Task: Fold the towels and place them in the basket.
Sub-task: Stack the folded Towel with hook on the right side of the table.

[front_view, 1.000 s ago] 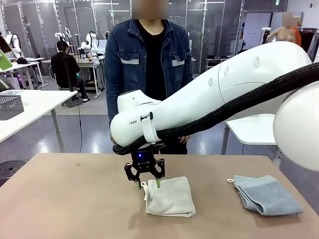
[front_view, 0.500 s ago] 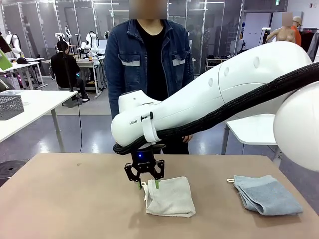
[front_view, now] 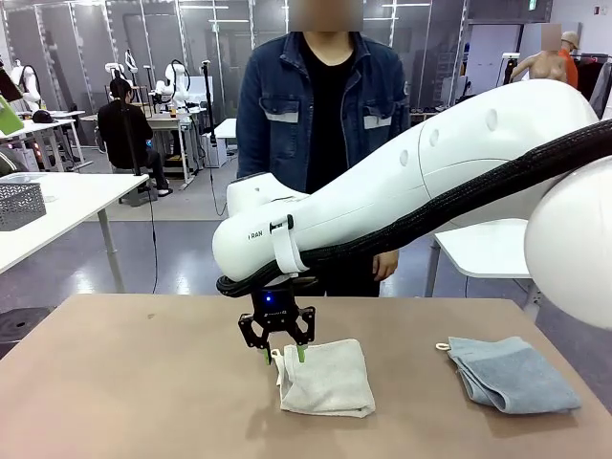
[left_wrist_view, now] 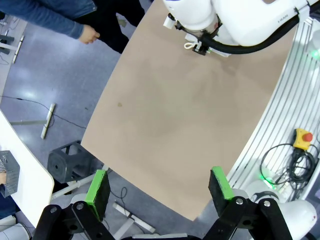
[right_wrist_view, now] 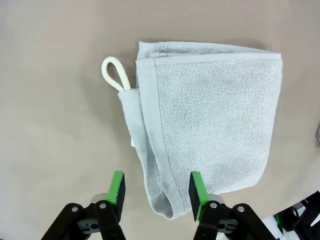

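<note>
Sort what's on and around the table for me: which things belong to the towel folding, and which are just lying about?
Belongs to the job:
- cream towel, folded, under the right pincer, jaws apart
- blue-grey towel, folded, at the table's right end
- left pincer, open, above the table edge
- mesh basket on the white side table, off the work table

Just lying about:
- red stop button beside the table

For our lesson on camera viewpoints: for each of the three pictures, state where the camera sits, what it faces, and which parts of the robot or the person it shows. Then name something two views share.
Front view: between the arms, looking across the table at the person; right arm's hand at the cream towel, blue-grey towel further right.
Left wrist view: high up, looking down; open left hand, table, person's hand.
Right wrist view: looking straight down; right hand part open above the cream towel.
Shared: front and right wrist show the cream towel.
</note>
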